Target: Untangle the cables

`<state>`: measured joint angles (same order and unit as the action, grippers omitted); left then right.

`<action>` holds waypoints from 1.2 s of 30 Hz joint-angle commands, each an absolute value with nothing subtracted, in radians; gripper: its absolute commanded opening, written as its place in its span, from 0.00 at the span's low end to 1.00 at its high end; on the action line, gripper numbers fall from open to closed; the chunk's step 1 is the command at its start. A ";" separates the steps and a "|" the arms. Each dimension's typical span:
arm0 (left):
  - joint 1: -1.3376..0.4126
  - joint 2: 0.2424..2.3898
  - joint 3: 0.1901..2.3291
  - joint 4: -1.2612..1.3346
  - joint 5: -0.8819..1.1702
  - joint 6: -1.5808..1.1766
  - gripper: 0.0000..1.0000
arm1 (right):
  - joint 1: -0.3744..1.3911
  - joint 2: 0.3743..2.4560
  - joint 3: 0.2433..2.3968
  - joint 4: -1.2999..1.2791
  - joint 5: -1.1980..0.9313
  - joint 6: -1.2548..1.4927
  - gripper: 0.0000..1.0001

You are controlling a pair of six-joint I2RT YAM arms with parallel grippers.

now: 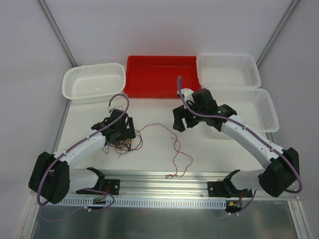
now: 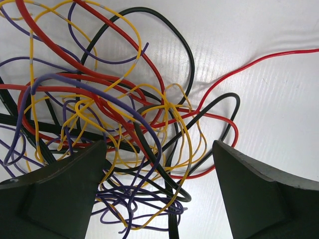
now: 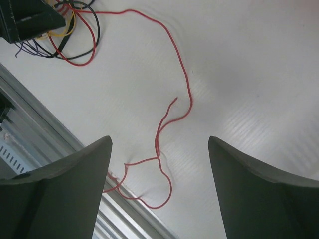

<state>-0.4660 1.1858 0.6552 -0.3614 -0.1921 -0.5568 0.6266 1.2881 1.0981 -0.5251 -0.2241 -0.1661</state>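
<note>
**Both end effectors released, the tangle sits under the left one**

Your left end effector (image 1: 120, 133) (image 2: 159, 154) is spread wide and grips nothing. The cables (image 1: 122, 144) (image 2: 124, 114) lie bunched on the white surface (image 1: 209, 149) directly below it. In its wrist view, red, black, yellow and purple strands loop over one another between the two fingers (image 2: 60, 199) and out beyond their tips. Some purple and yellow loops run back under the end effector, close to its left finger. You cannot tell from these views whether either finger touches a strand.

One red cable (image 1: 175, 147) (image 3: 185, 84) leads out of the bunch from the right side of that end effector and runs loose across the surface towards your other arm.

Your right end effector (image 1: 182, 122) (image 3: 159, 144) is also released, jaws wide apart, and it hangs above the surface. The red cable passes under the gap between its fingers. The cable's curly far end lies at the edge of the aluminium rail (image 1: 164, 177), on the side nearer the arm bases.

Beyond both end effectors stand a white basket (image 1: 93, 81), a red bin (image 1: 160, 75) and two more white baskets (image 1: 228, 68) (image 1: 256, 107)
</note>
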 commanded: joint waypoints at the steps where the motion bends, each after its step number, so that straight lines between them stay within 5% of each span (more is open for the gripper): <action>1: -0.477 1.173 0.641 -0.351 -0.179 -0.549 0.89 | 0.658 1.391 1.187 -0.480 -0.275 -0.273 0.82; 22: -0.480 1.219 0.592 -0.316 -0.198 -0.601 0.89 | 0.718 1.959 1.387 -0.296 -0.262 -0.339 0.60; 26: -0.480 1.236 0.584 -0.307 -0.199 -0.614 0.89 | 0.726 2.002 1.401 -0.291 -0.221 -0.347 0.47; 29: -0.480 1.244 0.580 -0.308 -0.209 -0.627 0.89 | 0.726 1.985 1.372 -0.278 -0.198 -0.348 0.15; 31: -0.477 1.252 0.575 -0.310 -0.215 -0.634 0.89 | 0.727 1.951 1.347 -0.272 -0.183 -0.348 0.02; 36: -0.460 1.281 0.566 -0.311 -0.199 -0.658 0.89 | 0.690 1.734 1.263 -0.302 -0.166 -0.354 0.01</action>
<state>-0.4702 1.2491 0.5949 -0.2958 -0.2001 -0.6147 0.7177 1.9190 1.2846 -0.3004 -0.1844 -0.3378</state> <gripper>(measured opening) 0.887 0.025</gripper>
